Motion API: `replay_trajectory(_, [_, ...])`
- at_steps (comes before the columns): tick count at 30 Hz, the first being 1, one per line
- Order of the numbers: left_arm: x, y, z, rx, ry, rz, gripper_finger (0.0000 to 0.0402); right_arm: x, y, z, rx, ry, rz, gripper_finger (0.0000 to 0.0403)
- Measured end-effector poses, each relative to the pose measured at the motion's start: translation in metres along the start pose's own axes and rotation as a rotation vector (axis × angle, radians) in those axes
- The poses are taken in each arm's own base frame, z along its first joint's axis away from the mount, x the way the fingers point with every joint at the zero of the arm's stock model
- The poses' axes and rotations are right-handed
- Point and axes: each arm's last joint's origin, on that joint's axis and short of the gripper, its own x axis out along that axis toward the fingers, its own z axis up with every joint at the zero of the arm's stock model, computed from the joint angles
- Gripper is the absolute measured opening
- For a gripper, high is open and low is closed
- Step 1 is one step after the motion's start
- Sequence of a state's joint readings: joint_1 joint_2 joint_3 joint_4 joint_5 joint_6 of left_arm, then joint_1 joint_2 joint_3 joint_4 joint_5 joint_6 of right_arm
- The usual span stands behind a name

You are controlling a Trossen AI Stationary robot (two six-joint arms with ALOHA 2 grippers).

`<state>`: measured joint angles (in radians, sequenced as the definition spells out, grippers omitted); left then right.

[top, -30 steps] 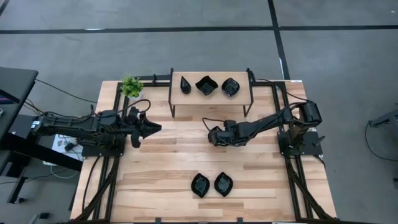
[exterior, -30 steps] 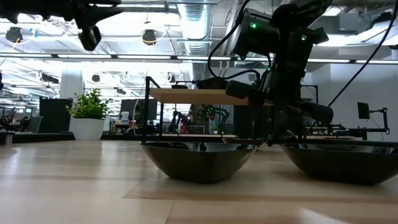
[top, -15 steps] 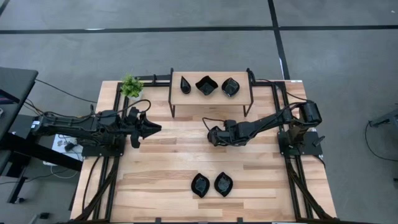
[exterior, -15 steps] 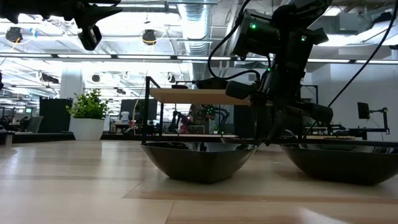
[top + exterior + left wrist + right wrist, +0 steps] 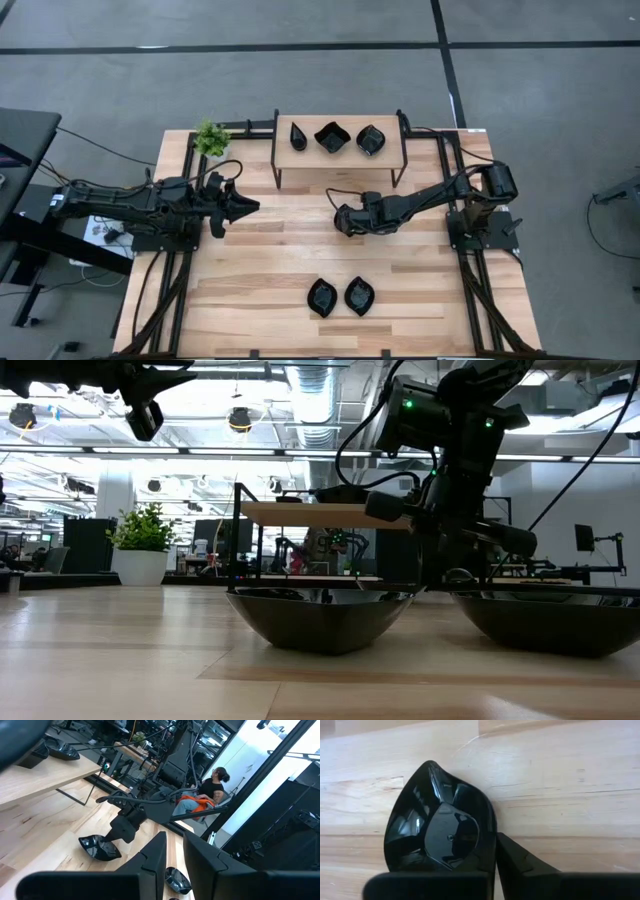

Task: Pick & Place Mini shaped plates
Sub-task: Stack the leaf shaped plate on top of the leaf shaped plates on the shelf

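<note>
Plates (image 5: pixel 341 296), two, lower centre of frame, resting on bench (image 5: pixel 250 290). Right hand (image 5: pixel 343 221), mid-frame: fingers, open a second ago, now clenched on a plate (image 5: pixel 440 837) rim; pick apparently begun. Left hand (image 5: pixel 250 205): waiting mid-left; empty. Shelf (image 5: pixel 340 155), top centre: three plates. Held plate hidden overhead.

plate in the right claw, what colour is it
Glossy black; the right wrist view shows the plate best.

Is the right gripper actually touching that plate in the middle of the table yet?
Touching. In the right wrist view the right gripper is shut on the black plate, its rim pinched between the fingers.
</note>
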<state>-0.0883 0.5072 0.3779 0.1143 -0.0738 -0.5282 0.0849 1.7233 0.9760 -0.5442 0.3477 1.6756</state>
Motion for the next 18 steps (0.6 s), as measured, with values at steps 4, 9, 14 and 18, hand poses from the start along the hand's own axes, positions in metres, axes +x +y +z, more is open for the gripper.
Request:
replay_trajectory(4, [0.0000,0.0000,0.0000,0.000,0.000,0.000,0.0066,0.0000,-0.0001,0.0000,-0.009,0.000,-0.001,0.0013])
replay_trajectory(9, [0.0000,0.0000,-0.0001,0.000,0.001,0.000,0.0066,0.0000,-0.0001,0.0000,-0.012,0.001,-0.001,0.0011])
replay_trajectory(14, [0.0000,0.0000,0.0000,0.000,0.000,0.000,0.0066,-0.0009,0.0001,0.0003,-0.035,0.002,0.003,0.0004])
replay_trajectory(18, [0.0000,0.0000,0.0000,0.000,0.000,0.000,0.0066,-0.0032,0.0004,0.0009,-0.062,0.010,0.010,0.0002])
